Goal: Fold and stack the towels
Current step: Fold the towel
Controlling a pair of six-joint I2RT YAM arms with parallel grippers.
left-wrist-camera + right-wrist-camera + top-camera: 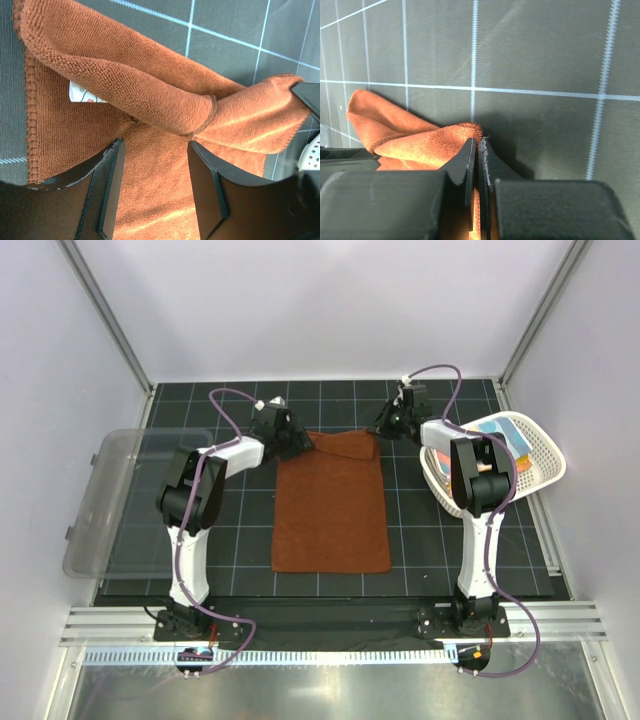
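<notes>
The large rust-brown towel (pixel 330 510) lies flat on the dark grid mat, with its far edge lifted and folded over. My left gripper (pixel 295 445) is at the towel's far left corner. In the left wrist view it (pixel 155 190) is open, its jaws apart over the towel (pixel 150 90), just short of the rolled fold. A white label (pixel 82 93) shows under the fold. My right gripper (pixel 383 427) is shut on the towel's far right corner (pixel 415 142), pinching the hem between its tips (pixel 476 145).
A white perforated basket (pixel 548 462) at the right holds a light blue cloth (pixel 497 430) and an orange one (pixel 520 445). A clear plastic bin (pixel 110 500) sits at the left edge. Frame posts stand at the back corners.
</notes>
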